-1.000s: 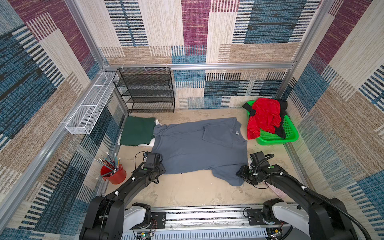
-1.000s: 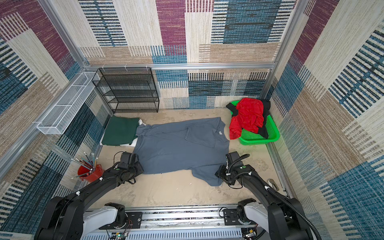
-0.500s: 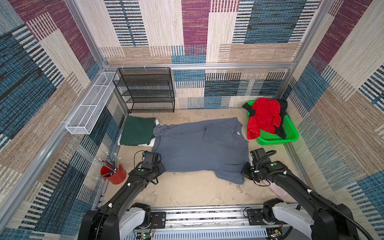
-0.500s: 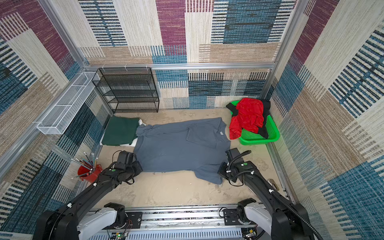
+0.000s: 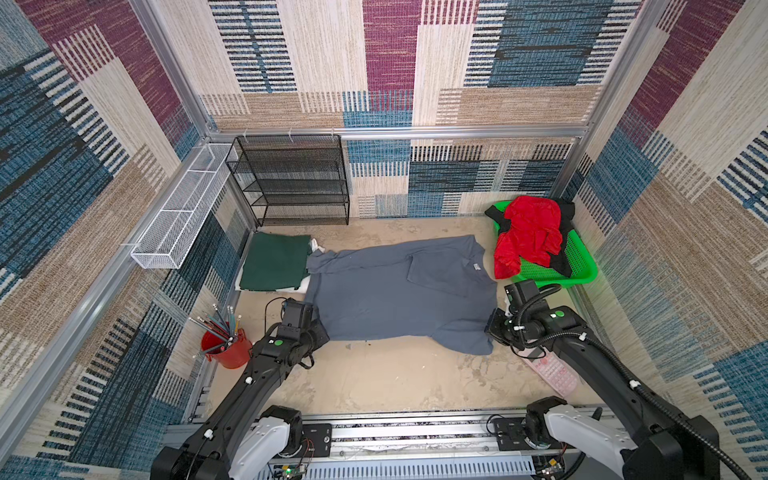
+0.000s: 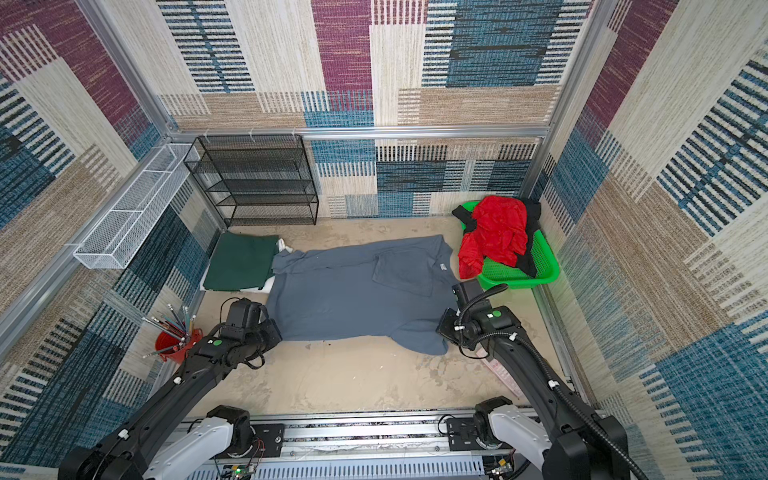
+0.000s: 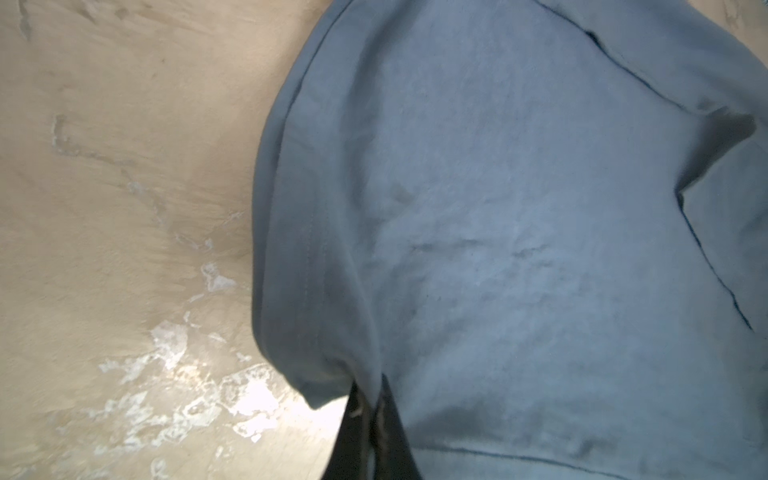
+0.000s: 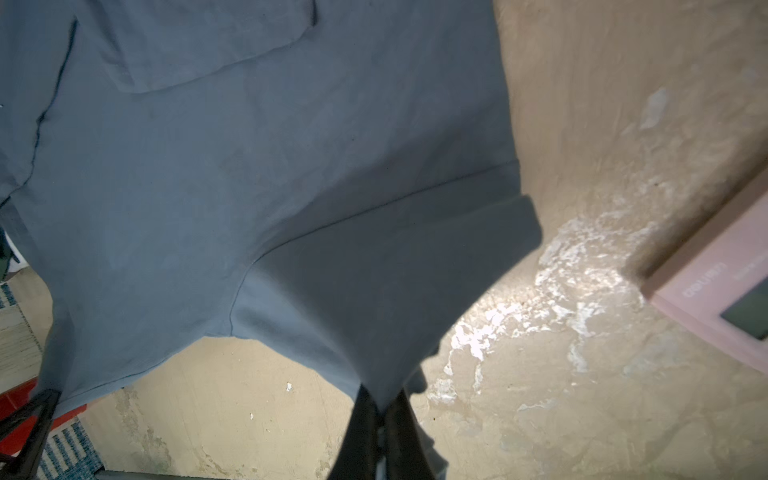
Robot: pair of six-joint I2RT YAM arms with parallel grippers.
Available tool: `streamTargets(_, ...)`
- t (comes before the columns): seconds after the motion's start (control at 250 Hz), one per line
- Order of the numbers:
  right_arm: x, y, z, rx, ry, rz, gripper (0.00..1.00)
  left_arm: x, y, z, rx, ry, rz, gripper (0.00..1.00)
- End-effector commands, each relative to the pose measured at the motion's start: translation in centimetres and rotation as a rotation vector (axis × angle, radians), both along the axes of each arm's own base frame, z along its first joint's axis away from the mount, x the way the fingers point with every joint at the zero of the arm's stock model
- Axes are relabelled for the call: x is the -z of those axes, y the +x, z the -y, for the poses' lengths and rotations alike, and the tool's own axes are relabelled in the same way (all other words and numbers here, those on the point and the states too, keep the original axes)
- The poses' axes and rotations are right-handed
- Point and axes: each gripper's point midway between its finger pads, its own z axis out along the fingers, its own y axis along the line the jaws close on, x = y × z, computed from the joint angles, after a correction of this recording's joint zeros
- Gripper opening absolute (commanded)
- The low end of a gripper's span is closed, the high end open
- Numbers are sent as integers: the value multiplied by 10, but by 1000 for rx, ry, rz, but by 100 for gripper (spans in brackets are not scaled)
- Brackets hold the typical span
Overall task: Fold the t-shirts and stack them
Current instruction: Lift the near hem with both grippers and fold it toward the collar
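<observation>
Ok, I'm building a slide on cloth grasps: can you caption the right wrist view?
Right hand shut on a sleeve of the slate grey t-shirt, pink calculator on the table nearby.

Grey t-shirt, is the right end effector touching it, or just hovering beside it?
Touching. The right wrist view shows the right end effector shut on the grey t-shirt, its sleeve cloth pinched between the jaws.

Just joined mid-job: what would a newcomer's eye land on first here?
The slate grey t-shirt spread out in the middle, with the left tool and right tool each shut on its near edge. Next, the bright red t-shirt heaped in the green basket at the far right, and a folded dark green t-shirt far left.
</observation>
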Motion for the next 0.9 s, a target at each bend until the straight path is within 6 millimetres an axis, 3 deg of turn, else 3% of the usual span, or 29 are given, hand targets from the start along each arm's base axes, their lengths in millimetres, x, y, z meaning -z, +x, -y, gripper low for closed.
streamTargets(0.0,-2,18,3,-8,-46,36,0,-3,8,6,33,-5,2,0)
streamTargets(0.2,-28,63,3,16,-78,172,0,1,20,12,44,-20,-5,0)
streamTargets(0.556,-49,127,-4,-26,-146,281,0,-2,38,8,37,8,3,0)
streamTargets(0.896,-48,163,-8,-50,-191,324,0,-7,57,5,40,26,-13,0)
